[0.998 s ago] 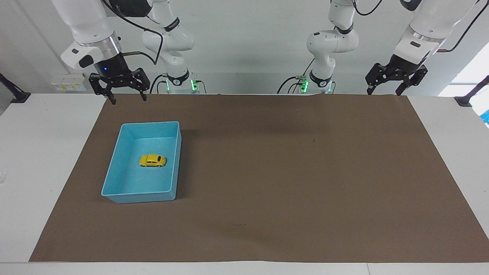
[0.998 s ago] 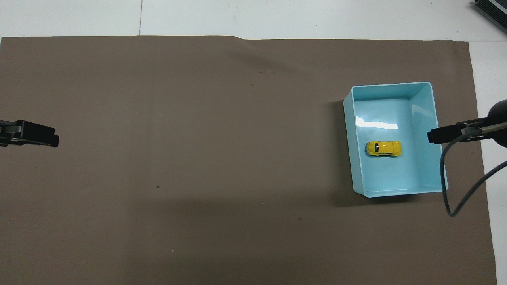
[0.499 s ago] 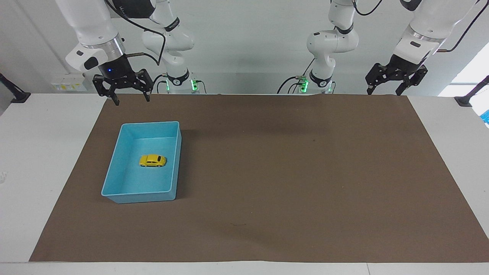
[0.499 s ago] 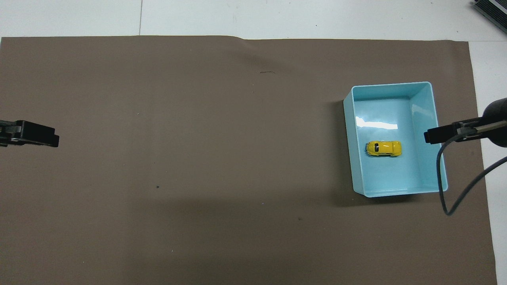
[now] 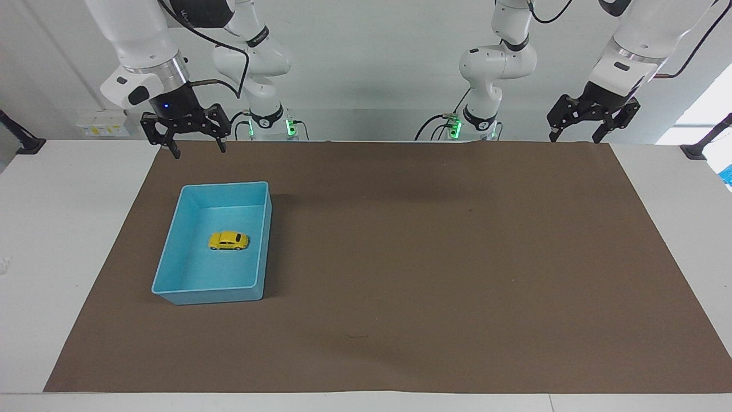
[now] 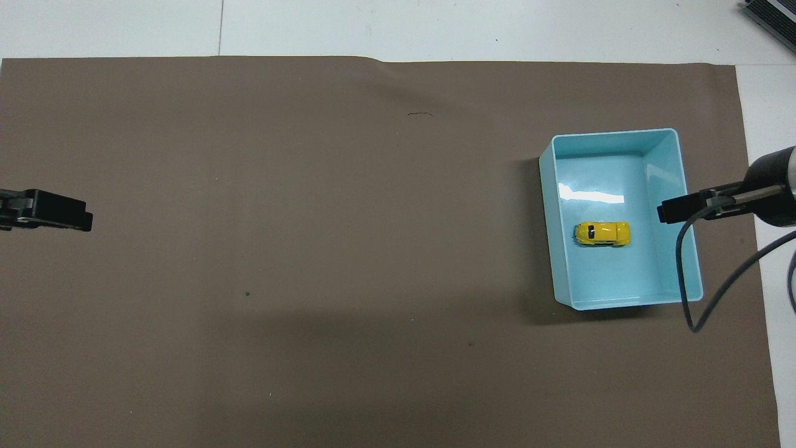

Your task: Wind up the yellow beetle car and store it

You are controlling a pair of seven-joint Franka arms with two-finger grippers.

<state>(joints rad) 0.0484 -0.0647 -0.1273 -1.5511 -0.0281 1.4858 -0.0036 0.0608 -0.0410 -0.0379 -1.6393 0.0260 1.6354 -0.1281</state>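
Note:
The yellow beetle car [image 5: 229, 241] [image 6: 602, 233] stands on its wheels in the middle of the light blue bin [image 5: 213, 295] [image 6: 547, 218], which sits on the brown mat toward the right arm's end of the table. My right gripper [image 5: 199, 150] hangs open and empty, high in the air, well clear of the car. In the overhead view its tip overlaps the bin's outer rim. At the other end, the left gripper [image 5: 575, 137] [image 6: 62, 218] waits open and empty, raised over the mat's edge.
The brown mat [image 5: 434, 257] covers most of the white table and carries only the bin. A dark cable [image 6: 696, 292] loops down from the right arm beside the bin.
My right gripper has drifted a little toward the bin, its tip now further over the rim in the overhead view. The car, the bin and the left arm have not moved.

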